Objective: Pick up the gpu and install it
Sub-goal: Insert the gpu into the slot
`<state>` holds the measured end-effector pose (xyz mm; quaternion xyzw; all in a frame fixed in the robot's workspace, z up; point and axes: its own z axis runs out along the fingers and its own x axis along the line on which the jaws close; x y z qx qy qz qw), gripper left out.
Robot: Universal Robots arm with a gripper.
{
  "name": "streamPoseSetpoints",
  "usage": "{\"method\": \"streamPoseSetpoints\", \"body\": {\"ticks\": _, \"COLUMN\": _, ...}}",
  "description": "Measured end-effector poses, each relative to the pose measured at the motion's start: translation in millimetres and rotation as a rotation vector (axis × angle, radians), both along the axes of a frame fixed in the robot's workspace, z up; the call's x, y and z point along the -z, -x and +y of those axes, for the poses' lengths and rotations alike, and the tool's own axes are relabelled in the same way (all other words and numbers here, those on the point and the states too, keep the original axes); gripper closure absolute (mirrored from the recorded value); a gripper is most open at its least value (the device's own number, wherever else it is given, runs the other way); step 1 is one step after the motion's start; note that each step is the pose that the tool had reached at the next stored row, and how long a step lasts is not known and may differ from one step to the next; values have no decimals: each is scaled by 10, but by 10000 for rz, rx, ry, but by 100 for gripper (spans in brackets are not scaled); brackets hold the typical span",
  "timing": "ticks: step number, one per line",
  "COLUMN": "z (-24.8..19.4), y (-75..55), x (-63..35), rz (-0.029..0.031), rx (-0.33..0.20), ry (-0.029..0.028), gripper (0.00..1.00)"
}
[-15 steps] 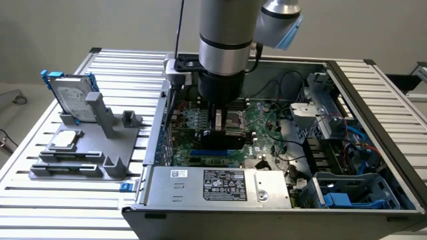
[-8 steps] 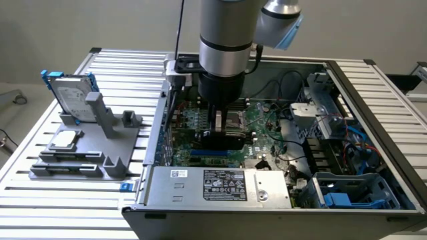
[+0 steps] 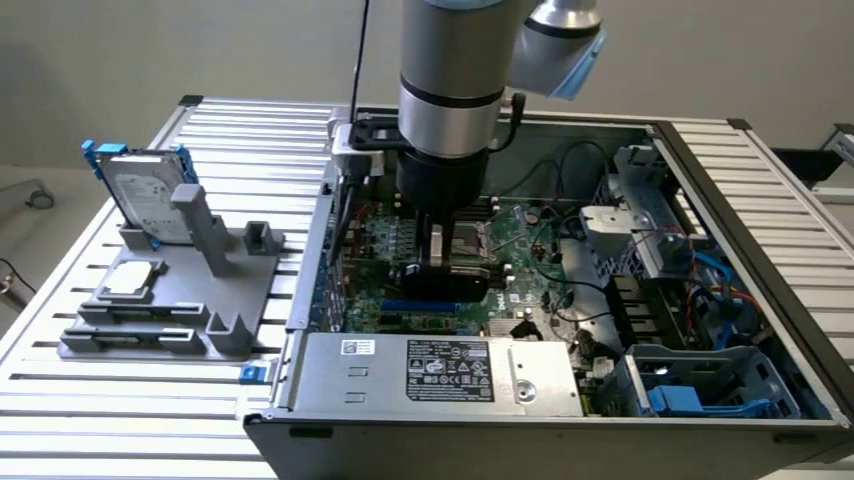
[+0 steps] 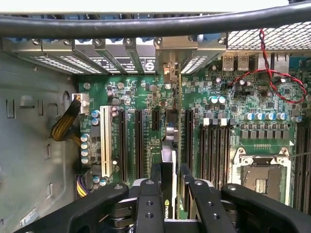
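Note:
The gpu (image 3: 445,281) hangs on edge inside the open computer case (image 3: 747,180), just above the green motherboard (image 3: 527,250). My gripper (image 3: 445,255) is shut on it from above. In the wrist view the gpu (image 4: 168,145) is seen edge-on, a thin black and silver card running from between my fingers (image 4: 155,177) toward the rear slot openings (image 4: 167,68). My gripper (image 4: 170,174) holds it over the black expansion slots (image 4: 138,141), beside the slot nearest the memory sockets. I cannot tell whether its lower edge touches a slot.
A grey fixture (image 3: 187,300) on the exterior view's left holds a silver hard drive in a blue frame (image 3: 140,190) and a small square processor chip (image 3: 130,280). The power supply (image 3: 441,370) sits along the case's near edge in the exterior view. An empty CPU socket (image 4: 262,179) and red-black wires (image 4: 272,80) lie beside the slots.

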<state>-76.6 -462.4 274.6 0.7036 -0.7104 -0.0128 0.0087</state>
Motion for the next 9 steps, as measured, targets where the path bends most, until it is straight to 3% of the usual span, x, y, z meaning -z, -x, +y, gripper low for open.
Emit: {"method": "streamPoseSetpoints", "body": {"ticks": 9, "z": -1, "y": -4, "x": 39, "rz": 51, "rx": -18, "ry": -48, "gripper": 73}}
